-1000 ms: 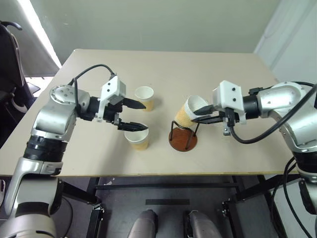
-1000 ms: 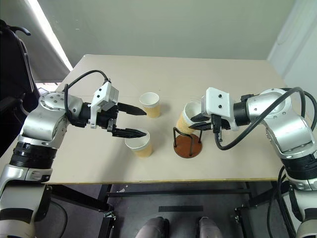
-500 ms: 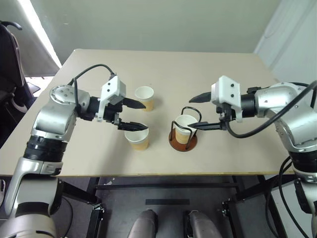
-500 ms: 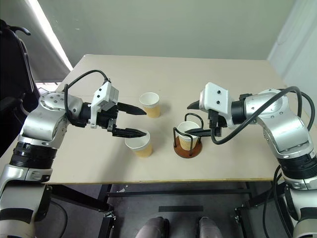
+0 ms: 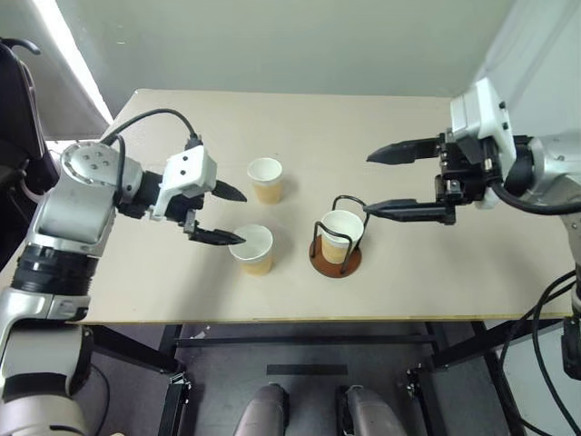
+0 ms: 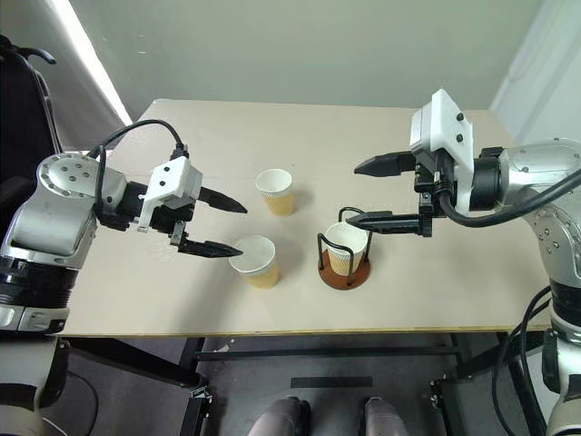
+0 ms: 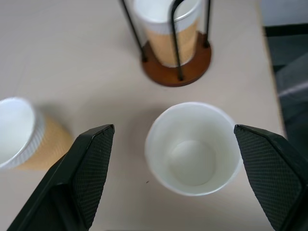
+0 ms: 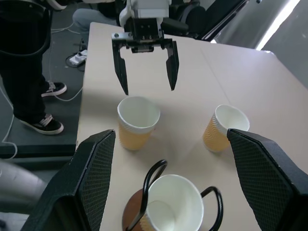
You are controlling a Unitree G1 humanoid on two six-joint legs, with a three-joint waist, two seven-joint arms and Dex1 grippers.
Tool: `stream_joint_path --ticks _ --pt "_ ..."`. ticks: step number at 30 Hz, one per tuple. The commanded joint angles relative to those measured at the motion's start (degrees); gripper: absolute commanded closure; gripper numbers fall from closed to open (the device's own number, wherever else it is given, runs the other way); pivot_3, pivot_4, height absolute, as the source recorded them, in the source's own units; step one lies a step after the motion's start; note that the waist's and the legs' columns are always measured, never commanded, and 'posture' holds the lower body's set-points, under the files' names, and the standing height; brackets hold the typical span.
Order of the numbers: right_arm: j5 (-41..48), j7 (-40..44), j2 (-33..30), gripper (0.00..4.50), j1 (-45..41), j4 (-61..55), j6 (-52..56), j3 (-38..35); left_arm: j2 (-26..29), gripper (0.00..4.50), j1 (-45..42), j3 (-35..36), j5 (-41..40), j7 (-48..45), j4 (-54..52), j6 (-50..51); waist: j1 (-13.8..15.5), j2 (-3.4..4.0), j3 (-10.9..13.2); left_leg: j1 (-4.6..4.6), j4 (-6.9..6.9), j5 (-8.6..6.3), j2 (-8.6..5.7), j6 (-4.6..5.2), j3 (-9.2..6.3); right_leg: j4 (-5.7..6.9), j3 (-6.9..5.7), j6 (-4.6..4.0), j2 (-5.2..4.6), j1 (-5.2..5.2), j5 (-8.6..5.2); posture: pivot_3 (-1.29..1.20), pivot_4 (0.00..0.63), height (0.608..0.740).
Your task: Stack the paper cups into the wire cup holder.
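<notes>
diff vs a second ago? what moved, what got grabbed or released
The right gripper let go of the cup it was tilting into the wire holder; that cup now stands upright inside. The gripper opened, then lifted up and away. The left gripper stayed open and drew back slightly from the near cup. Both loose cups, near and far, and the holder kept their places on the table.

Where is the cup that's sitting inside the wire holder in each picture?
Left eye view: cup in the holder, right of center.
Right eye view, right of center.
Left wrist view, top edge.
Right wrist view, bottom center.
Shared landmark: the holder's round brown base.
</notes>
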Motion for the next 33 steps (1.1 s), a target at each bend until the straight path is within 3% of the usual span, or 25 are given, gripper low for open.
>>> stream_joint_path --ticks 1,21,33 --pt "1.45 -0.57 -1.13 0.76 -0.35 -1.43 -0.06 -1.93 1.59 0.21 -0.68 0.29 -0.99 -2.68 -3.57 0.16 -0.03 0.0 0.0 0.0 -0.01 0.0 0.0 0.0 0.0 0.02 0.0 0.0 0.0 -0.02 0.0 0.0 0.15 0.74" --pt "4.54 -0.49 -3.61 0.76 0.95 -2.18 1.47 -1.55 4.34 0.21 3.1 -3.25 4.8 -2.89 -4.19 -7.93 -0.02 0.0 0.0 -0.04 0.0 -0.01 0.0 0.01 -0.01 0.03 0.0 -0.02 0.0 -0.05 -0.01 0.0 0.15 0.74" --pt "1.49 -0.47 -3.91 0.76 3.51 -2.42 -2.28 -0.17 1.52 0.21 4.21 -6.22 10.27 0.42 -1.42 -12.53 -0.03 0.0 0.0 -0.06 -0.01 -0.01 0.01 0.01 -0.01 0.06 0.0 -0.04 -0.01 -0.08 -0.02 0.0 0.15 0.74"
